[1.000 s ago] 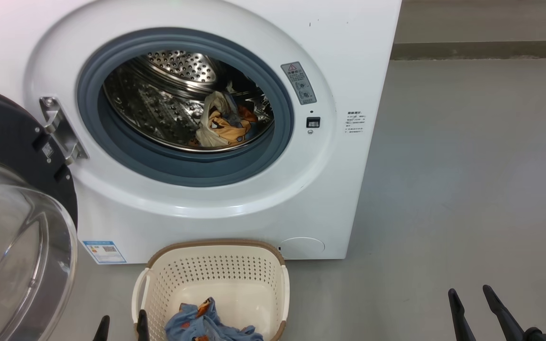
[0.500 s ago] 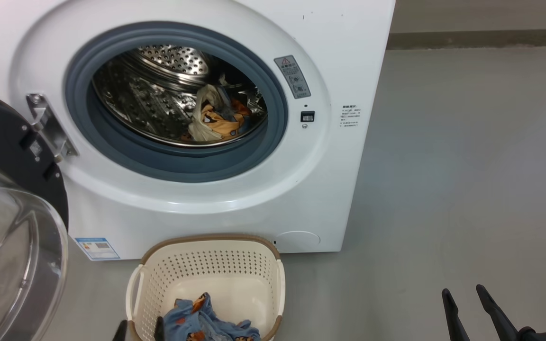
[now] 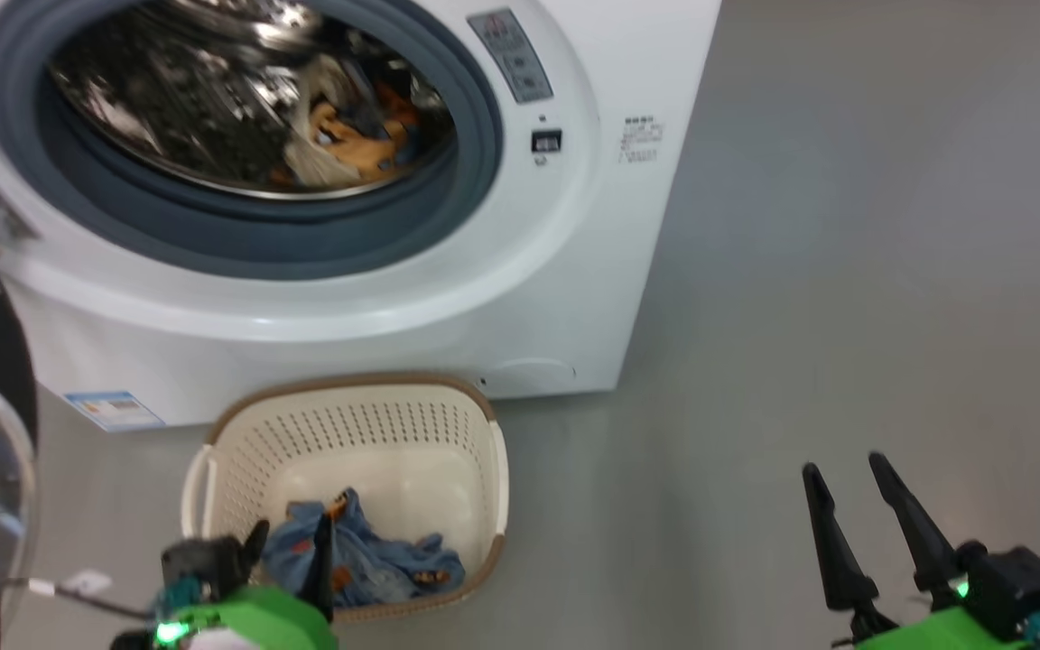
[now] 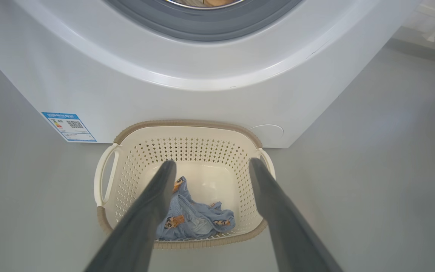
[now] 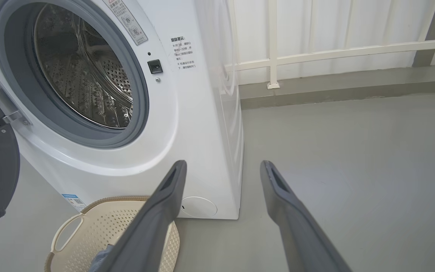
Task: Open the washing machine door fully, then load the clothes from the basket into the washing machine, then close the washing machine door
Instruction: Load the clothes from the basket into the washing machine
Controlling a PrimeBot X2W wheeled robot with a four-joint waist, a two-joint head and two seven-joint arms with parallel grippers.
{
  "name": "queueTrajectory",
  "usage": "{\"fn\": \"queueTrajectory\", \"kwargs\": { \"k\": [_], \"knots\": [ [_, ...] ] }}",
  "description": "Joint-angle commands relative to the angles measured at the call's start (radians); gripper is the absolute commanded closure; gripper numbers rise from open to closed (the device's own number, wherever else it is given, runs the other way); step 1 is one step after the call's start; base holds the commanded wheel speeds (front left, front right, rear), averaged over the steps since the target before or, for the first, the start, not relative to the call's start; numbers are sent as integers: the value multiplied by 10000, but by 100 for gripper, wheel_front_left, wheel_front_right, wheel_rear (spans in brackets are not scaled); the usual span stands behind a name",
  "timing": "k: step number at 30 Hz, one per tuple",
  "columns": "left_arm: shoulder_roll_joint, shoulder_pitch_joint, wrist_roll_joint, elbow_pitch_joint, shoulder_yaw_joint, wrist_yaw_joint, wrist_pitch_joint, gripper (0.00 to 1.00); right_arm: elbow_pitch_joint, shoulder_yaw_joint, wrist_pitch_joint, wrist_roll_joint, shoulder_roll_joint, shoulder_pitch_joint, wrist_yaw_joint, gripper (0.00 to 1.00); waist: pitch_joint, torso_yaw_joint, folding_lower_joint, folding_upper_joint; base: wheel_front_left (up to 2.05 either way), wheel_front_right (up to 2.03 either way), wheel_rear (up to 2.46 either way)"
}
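Your left gripper (image 3: 290,542), jaws wide, has closed in above the clothes (image 3: 376,564) in the basket (image 3: 348,384). Another grab looks ready. Your right gripper (image 3: 843,465) idles spread and empty.

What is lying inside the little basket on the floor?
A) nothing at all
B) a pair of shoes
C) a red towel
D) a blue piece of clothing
D: a crumpled light blue garment with small orange patches lies on the bottom of the basket, which stands in front of the washing machine.
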Motion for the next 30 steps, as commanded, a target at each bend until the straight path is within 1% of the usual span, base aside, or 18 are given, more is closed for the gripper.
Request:
{"fn": "queueTrajectory", "kwargs": {
  "k": [1, 5, 7, 11, 19, 27, 30],
  "knots": [
    [181, -618, -124, 77, 352, -97, 92, 0, -264, 360, -49, 69, -60, -492, 29, 0, 1346, -688, -2, 0, 0, 0, 0],
    [368, -1715, -425, 1102, 520, -273, 751, 0, -219, 646, -49, 178, 10, -1219, 29, 0, 2440, -1151, -2, 0, 0, 0, 0],
    [486, -2242, -578, 1743, 593, -302, 1324, 0, -180, 809, -49, 235, 47, -1571, 29, 0, 2958, -1379, -2, 0, 0, 0, 0],
    [870, -3260, -584, 2826, 707, -194, 1915, 0, -108, 1174, -49, 347, 112, -2170, 29, 0, 3875, -1834, -2, 0, 0, 0, 0],
    [1500, -4975, -696, 4853, 1057, 327, 2770, 0, -79, 1399, -49, 485, 182, -2750, 29, 0, 5220, -2440, -2, 0, 0, 0, 0],
    [1901, -6124, -786, 6297, 1284, 788, 2849, 0, -139, 1401, -49, 504, 198, -2953, 29, 0, 5998, -2709, -2, 0, 0, 0, 0],
    [2098, -6434, -669, 6759, 1227, 1070, 2968, 0, -221, 1392, -49, 523, 200, -3026, 29, 0, 6223, -2802, -2, 0, 0, 0, 0]
  ]
}}
